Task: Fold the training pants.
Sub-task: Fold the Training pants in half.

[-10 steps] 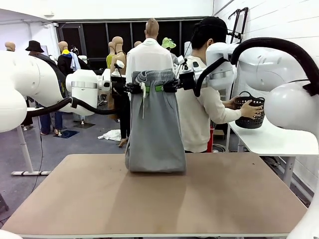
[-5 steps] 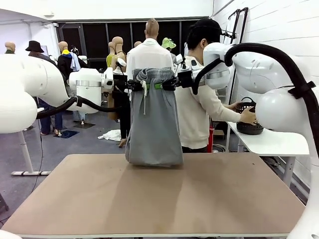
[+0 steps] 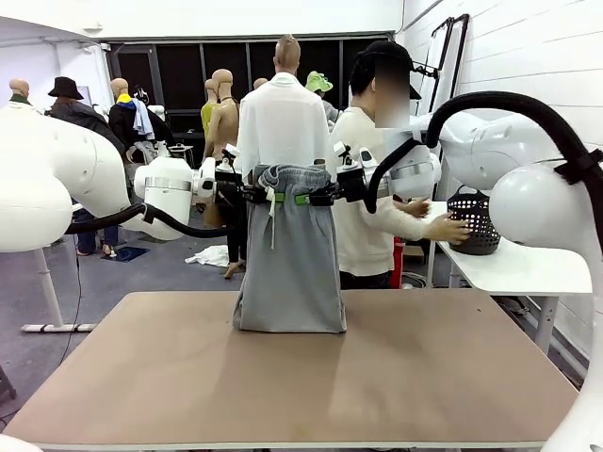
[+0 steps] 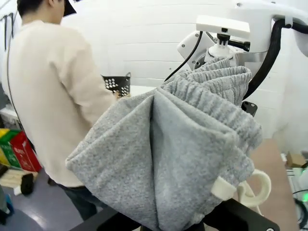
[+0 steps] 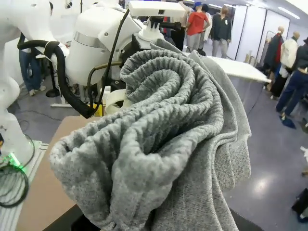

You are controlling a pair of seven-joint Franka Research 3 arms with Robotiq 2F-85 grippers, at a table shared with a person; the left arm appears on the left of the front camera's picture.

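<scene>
Front: training pants [image 3: 289,254] hung over worktop [image 3: 283,377], clamped by left pincer [image 3: 267,196] and right pincer [image 3: 311,198]; wrist views: ribbed waistband bunched close.

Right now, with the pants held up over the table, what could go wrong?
The training pants hang by the waistband from the left gripper and right gripper, hem on the table; one slipping corner could spoil the fold. The drawstring dangles and may get folded inside.
</scene>
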